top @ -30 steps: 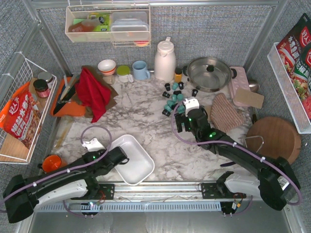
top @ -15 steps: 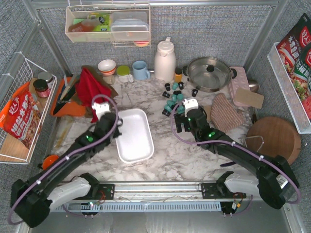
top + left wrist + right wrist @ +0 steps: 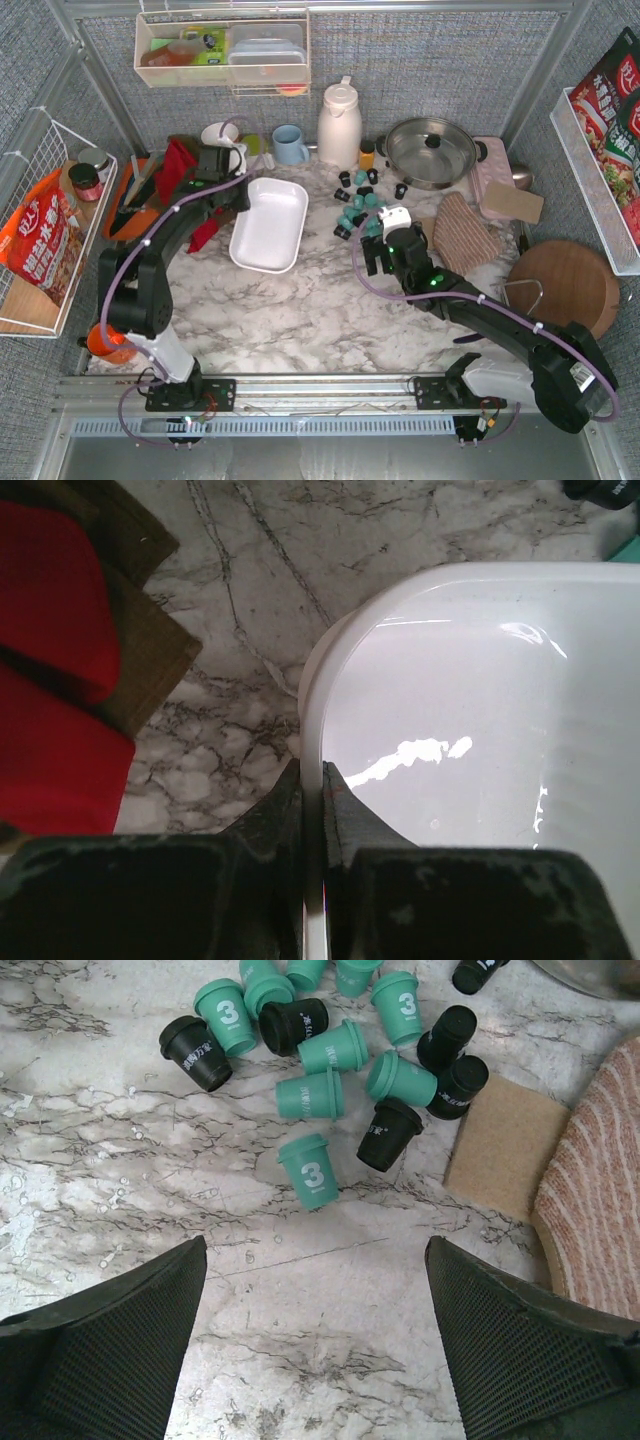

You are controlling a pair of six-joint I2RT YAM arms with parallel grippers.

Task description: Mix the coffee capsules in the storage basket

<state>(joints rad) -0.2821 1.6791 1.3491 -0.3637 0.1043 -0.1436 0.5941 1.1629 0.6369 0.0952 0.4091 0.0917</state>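
Note:
The storage basket [image 3: 270,225], a white shallow tray with nothing in it, lies behind the table's middle, left of the coffee capsules [image 3: 360,200]. My left gripper [image 3: 243,185] is shut on its far-left rim. In the left wrist view the two black fingers [image 3: 312,780] pinch the thin white wall of the basket [image 3: 480,730]. The teal and black capsules [image 3: 330,1050] lie loose on the marble, several tipped over. Just in front of them my right gripper [image 3: 385,250] hovers open, and nothing is between its jaws [image 3: 315,1245].
A red cloth [image 3: 180,165] on a brown mat lies just left of the basket. Behind stand a blue mug [image 3: 290,145], a white thermos [image 3: 339,125] and a steel pot [image 3: 430,150]. A woven pad [image 3: 465,235] and a tan sponge [image 3: 505,1145] lie right of the capsules.
My left arm has carried the basket from the table's near edge to the back, close to the capsules. The right arm has not moved.

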